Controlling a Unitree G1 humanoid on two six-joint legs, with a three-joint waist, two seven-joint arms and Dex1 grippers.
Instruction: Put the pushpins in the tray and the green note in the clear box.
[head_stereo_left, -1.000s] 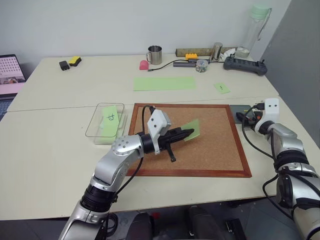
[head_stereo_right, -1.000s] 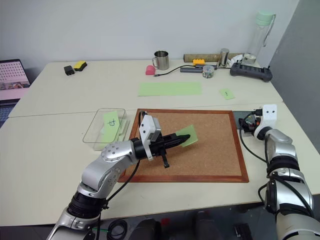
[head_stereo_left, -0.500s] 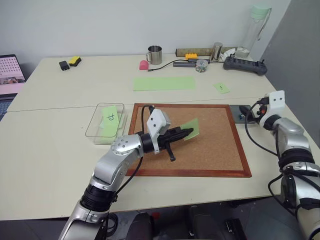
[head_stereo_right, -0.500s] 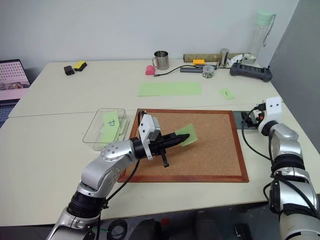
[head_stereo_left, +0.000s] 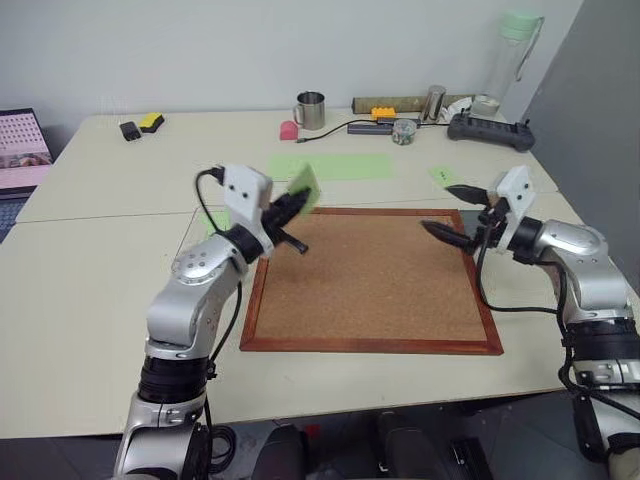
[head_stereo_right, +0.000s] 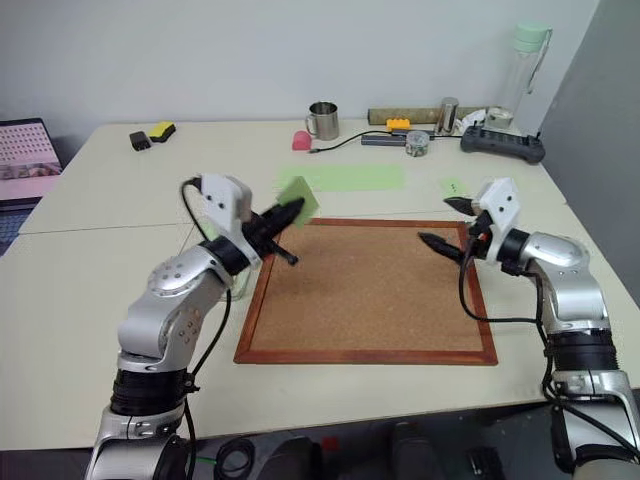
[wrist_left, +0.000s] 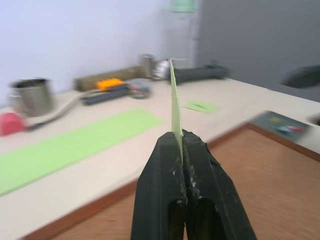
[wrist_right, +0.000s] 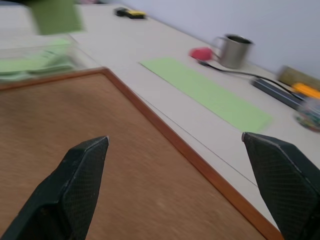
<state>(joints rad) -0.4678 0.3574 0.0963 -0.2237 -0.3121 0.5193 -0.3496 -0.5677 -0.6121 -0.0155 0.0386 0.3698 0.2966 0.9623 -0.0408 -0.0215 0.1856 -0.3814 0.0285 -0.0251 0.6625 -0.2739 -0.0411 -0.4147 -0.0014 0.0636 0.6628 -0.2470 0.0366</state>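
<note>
green note (head_stereo_left: 304, 185) pinched by left pincer (head_stereo_left: 296, 203)

Both arms are built of rounded silver-grey metal shells joined by black rings, with black cuffs near the shoulders. Each wrist carries a boxy white plastic camera housing fed by a looping black cable. The left gripper (head_stereo_left: 291, 206) and right gripper (head_stereo_left: 449, 211) have slim, tapering black fingers with finely textured faces.

The left tool (wrist_left: 182, 145) pinches the green note (wrist_left: 175, 107) edge-on above the cork board (wrist_left: 260, 175), the long green strip (wrist_left: 75, 145) lying on the tabletop (wrist_left: 235, 92) beyond.
</note>
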